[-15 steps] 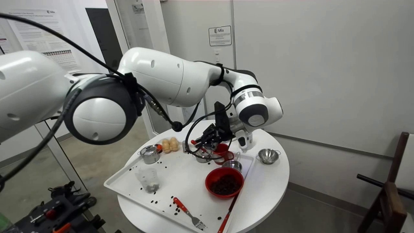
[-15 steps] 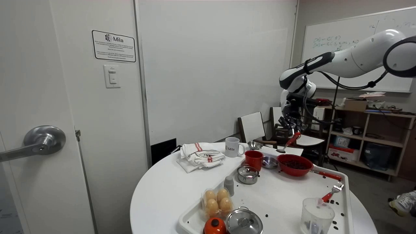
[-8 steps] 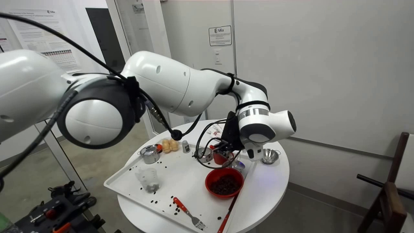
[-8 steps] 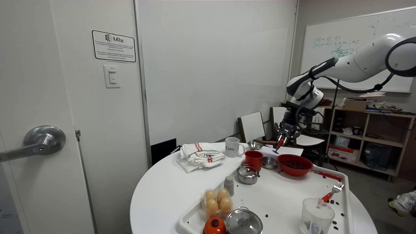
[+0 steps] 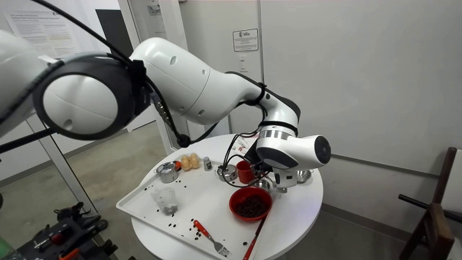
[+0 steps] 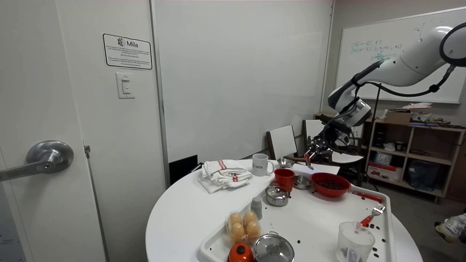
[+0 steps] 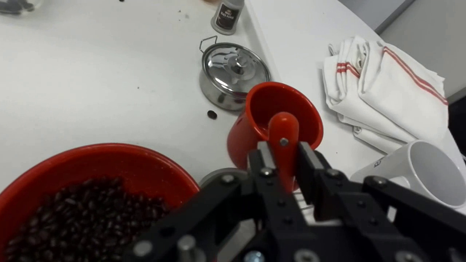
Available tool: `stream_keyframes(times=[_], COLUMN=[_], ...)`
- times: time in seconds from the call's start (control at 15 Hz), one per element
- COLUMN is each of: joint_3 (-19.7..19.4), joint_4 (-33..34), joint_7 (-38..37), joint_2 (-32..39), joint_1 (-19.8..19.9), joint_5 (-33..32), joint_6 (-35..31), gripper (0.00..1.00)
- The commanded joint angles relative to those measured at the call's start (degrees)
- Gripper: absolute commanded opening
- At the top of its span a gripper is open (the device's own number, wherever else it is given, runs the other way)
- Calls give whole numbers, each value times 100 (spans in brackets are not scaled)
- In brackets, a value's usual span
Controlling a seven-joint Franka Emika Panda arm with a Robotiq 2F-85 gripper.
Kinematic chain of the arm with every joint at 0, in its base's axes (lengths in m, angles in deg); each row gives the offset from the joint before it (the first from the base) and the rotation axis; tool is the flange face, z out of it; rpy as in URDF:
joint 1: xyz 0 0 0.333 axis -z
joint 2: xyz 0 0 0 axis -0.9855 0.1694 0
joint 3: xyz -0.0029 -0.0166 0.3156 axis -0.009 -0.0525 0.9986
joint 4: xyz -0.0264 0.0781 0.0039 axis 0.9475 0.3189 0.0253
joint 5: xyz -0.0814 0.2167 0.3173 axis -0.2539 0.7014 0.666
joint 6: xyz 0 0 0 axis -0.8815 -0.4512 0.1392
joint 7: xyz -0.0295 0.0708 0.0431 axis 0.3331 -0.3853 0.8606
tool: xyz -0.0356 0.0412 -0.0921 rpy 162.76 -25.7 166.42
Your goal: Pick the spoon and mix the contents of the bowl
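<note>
The red bowl [image 5: 249, 191] holds dark beans and sits on the white tray; it also shows in an exterior view [image 6: 327, 193] and at the lower left of the wrist view [image 7: 120, 156]. My gripper [image 7: 280, 149] is shut on the red handle of the spoon [image 7: 284, 133], whose handle end points up between the fingers. The spoon's metal head [image 5: 280, 189] hangs below the gripper, beyond the tray edge and beside the bowl, outside it. In an exterior view my gripper [image 6: 309, 153] is above and behind the bowl. In the wrist view the spoon's head is hidden by the fingers.
A red mug [image 7: 240, 145], small steel bowl [image 6: 302, 182] and lidded steel pot [image 7: 233, 69] stand near the bowl. A white mug [image 6: 260, 165] and towels [image 6: 225, 173] lie farther off. A fork [image 5: 209, 236] and a red-handled utensil [image 5: 251, 245] lie on the tray [image 5: 195, 202].
The gripper has come down with the spoon, from above the mug and small bowl to the tray's far edge. The spoon has tilted round. The bowl has not moved.
</note>
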Motion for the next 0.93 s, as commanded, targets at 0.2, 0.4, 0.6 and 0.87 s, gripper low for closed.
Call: stream_keyframes(times=[0.2,0.4,0.6,0.87], joint_3=[-155,-206,-418,-585], joint_4=[-627,-1017,-1394,-1624], joint_7=[461,712,1000,1217], joint_2=[-548,-900,-1270,-1461], joint_1=[-3,39,-53,-169], joint_5=[-108,-92,70,-76], joint_6=[460,474,614,1251], gripper=[6,6,6,6])
